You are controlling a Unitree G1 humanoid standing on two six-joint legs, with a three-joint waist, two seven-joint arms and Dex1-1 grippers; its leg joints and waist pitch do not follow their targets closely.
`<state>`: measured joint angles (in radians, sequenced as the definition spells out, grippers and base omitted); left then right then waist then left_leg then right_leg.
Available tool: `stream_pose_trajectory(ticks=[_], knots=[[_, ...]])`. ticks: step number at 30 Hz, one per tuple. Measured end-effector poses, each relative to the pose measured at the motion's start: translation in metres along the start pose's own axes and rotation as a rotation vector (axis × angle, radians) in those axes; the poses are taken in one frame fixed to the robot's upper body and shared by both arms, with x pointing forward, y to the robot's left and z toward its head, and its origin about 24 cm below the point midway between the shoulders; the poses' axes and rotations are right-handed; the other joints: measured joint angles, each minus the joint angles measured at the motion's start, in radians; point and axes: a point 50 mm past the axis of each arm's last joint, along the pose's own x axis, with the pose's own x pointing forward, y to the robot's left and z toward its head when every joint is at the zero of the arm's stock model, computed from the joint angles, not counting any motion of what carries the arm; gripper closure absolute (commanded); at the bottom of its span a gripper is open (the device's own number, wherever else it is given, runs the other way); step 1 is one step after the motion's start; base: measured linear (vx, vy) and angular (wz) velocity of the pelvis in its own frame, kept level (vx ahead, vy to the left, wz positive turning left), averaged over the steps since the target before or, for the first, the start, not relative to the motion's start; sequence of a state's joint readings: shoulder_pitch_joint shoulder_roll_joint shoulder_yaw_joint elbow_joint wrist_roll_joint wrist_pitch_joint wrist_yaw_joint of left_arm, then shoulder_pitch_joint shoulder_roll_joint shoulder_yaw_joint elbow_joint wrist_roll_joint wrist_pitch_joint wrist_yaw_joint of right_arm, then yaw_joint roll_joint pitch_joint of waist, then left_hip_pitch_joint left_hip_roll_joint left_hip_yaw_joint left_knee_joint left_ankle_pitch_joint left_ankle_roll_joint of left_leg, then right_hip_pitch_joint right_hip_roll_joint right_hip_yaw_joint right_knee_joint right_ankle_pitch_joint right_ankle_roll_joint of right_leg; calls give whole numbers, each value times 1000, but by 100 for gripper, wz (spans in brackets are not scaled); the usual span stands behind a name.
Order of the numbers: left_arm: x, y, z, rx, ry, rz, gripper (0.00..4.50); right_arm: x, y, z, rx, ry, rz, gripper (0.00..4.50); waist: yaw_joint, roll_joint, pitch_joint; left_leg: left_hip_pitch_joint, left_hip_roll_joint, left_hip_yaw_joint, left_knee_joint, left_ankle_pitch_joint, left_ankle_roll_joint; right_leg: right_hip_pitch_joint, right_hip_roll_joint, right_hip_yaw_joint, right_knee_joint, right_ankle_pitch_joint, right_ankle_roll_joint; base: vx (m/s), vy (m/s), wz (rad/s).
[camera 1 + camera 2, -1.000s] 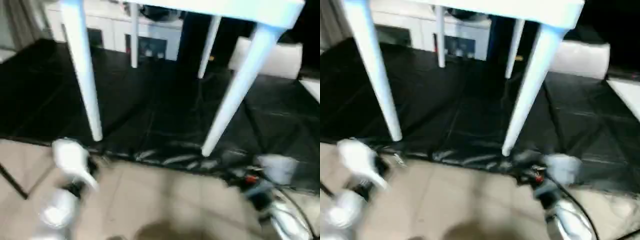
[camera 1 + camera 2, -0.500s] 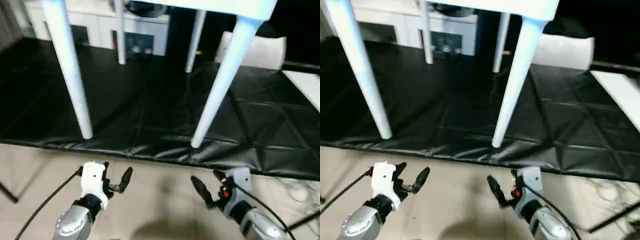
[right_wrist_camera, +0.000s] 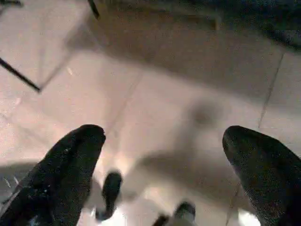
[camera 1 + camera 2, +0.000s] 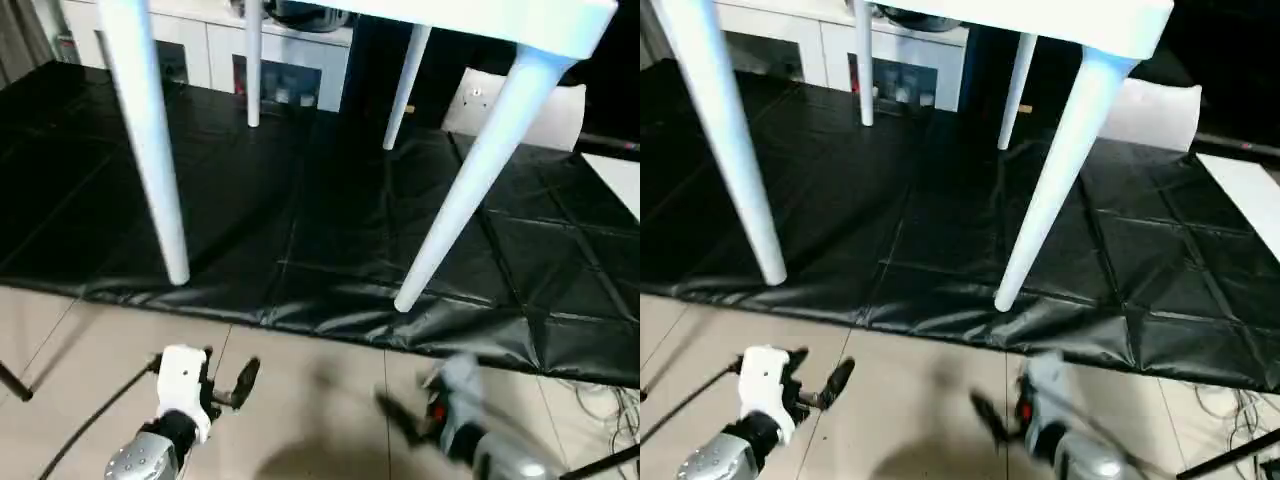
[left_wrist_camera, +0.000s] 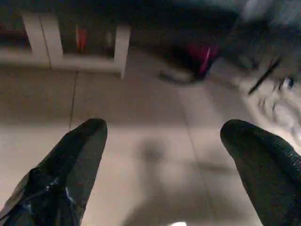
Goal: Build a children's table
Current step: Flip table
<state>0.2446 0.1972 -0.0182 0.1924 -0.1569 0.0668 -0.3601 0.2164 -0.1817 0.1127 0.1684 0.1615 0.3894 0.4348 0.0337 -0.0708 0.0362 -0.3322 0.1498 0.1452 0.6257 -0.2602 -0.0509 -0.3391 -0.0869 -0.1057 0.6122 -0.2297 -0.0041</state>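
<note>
— What's the room like from where you sit?

— I take the black floor mat (image 4: 300, 220) as my landmark. Nearer me than its creased front edge, I see beige floor tiles (image 4: 90, 350) with thin grout lines.

— And past the mat?

— Beyond its far edge stand white cabinets (image 4: 200, 45) with glass doors. Off its far right corner leans a white panel (image 4: 1155, 112), and loose cables (image 4: 605, 395) lie by its near right corner.

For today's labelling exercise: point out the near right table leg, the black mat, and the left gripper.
Near right leg (image 4: 470, 185), left eye view, midway down its shaft.
Black mat (image 4: 300, 200), left eye view, bare middle under the table.
Left gripper (image 4: 222, 385), left eye view, between its fingertips.
</note>
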Motion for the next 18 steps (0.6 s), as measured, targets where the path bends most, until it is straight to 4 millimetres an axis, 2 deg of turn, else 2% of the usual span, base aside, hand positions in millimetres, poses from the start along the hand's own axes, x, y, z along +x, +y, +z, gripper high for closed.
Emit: stream_pose_trajectory(ticks=[4,9,11,15,18], knots=[[0,0,-22,-39,79,14,21,9,-2,-13,25,64,-40,0,-2,0,0,-1,1,5,-4,0,0,-7,1,4,1,-1,-1,0,0,0],[4,0,-31,-52,111,19,21,22,-2,-8,12,53,-53,0,1,-2,0,2,4,9,-4,0,0,-7,2,5,2,0,-3,0,0,0],[11,3,-41,-68,167,41,21,31,-5,-10,31,72,-85,0,2,-3,-1,2,5,11,-4,1,-1,-8,2,6,4,1,-4,0,0,0],[20,3,-64,-135,276,75,21,44,-7,-27,67,140,-161,0,2,-7,-1,2,5,13,-4,2,-3,-9,2,8,3,1,-5,0,0,0],[19,1,-76,-165,328,94,32,44,-11,-43,106,189,-215,0,0,-10,2,1,5,13,-5,2,-3,-10,2,8,3,1,-5,0,0,0]])
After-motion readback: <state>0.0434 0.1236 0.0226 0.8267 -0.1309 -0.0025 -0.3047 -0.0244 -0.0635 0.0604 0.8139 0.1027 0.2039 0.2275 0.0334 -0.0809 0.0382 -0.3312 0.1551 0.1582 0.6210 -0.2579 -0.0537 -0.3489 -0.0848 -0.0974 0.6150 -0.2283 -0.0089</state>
